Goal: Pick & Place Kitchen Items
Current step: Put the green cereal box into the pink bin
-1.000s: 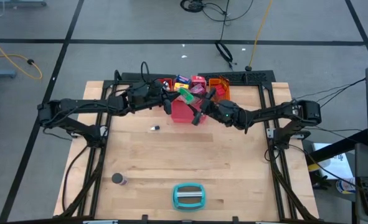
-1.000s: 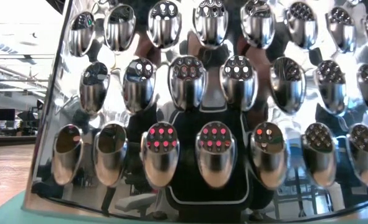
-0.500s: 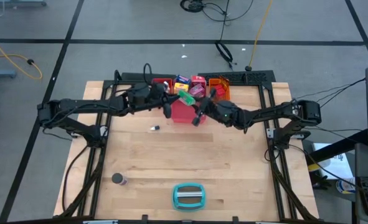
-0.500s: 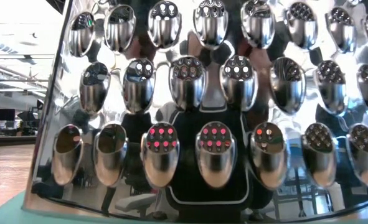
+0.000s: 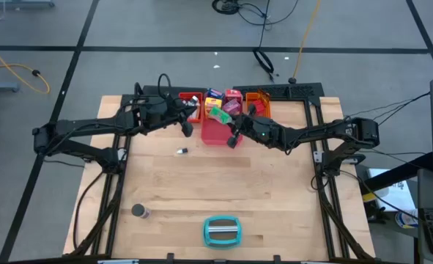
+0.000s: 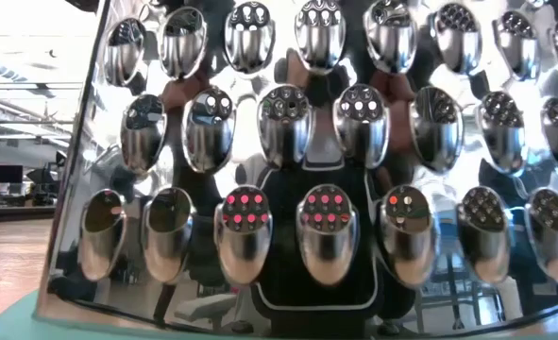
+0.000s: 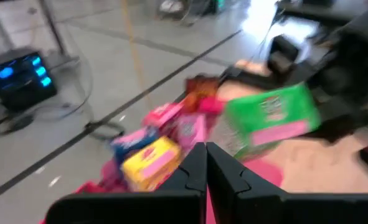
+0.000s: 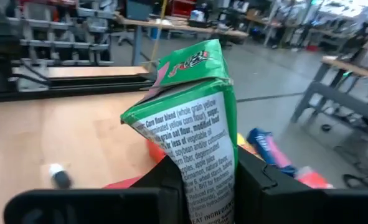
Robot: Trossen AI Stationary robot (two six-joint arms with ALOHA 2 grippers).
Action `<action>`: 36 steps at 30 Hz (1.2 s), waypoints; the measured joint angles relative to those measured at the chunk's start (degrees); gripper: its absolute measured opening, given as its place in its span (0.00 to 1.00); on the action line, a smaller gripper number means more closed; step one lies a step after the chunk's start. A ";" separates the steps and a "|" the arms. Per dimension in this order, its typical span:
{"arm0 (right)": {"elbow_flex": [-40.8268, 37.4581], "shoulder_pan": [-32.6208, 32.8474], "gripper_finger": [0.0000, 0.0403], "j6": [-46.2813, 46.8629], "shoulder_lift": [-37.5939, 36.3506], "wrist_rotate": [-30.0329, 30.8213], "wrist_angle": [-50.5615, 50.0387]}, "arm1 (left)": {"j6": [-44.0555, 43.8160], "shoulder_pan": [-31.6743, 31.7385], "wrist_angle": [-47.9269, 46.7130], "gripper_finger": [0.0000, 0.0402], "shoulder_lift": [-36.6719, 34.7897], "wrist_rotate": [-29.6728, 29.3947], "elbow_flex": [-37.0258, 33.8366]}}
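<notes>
Both arms matte black, slim jointed links with chunkier blocks at shoulder and wrist. Black cable loops off the left arm just behind the left hand point(image 5: 186, 125). Right hand point(image 5: 231, 137): two flat, dark, square-edged fingers point(image 8: 171, 176).

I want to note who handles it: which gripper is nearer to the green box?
Right. The right gripper is shut on the green box, holding it over the pink tray. The left gripper, shut and empty, is beside that tray, apart from the box.
</notes>
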 joint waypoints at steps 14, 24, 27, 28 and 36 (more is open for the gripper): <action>-9.58 -3.92 0.18 8.29 0.04 -8.34 9.23 | -2.01 -3.01 -8.56 0.01 -1.88 -0.76 -0.04; -18.41 -5.15 0.17 11.32 0.04 -12.26 23.42 | -2.01 -5.62 -8.09 0.01 -1.88 -0.61 -0.04; -18.47 -5.46 0.18 11.92 0.07 -12.38 23.61 | -1.99 -6.03 -8.11 0.01 -1.88 -0.63 -0.04; -18.47 -5.61 0.18 11.93 0.38 -12.30 23.50 | -1.97 -6.12 -8.13 0.01 -1.88 -0.64 -0.04; -18.53 -7.01 0.18 12.05 5.44 -12.27 27.22 | -1.92 -7.19 -9.13 0.01 -1.88 -0.65 -0.04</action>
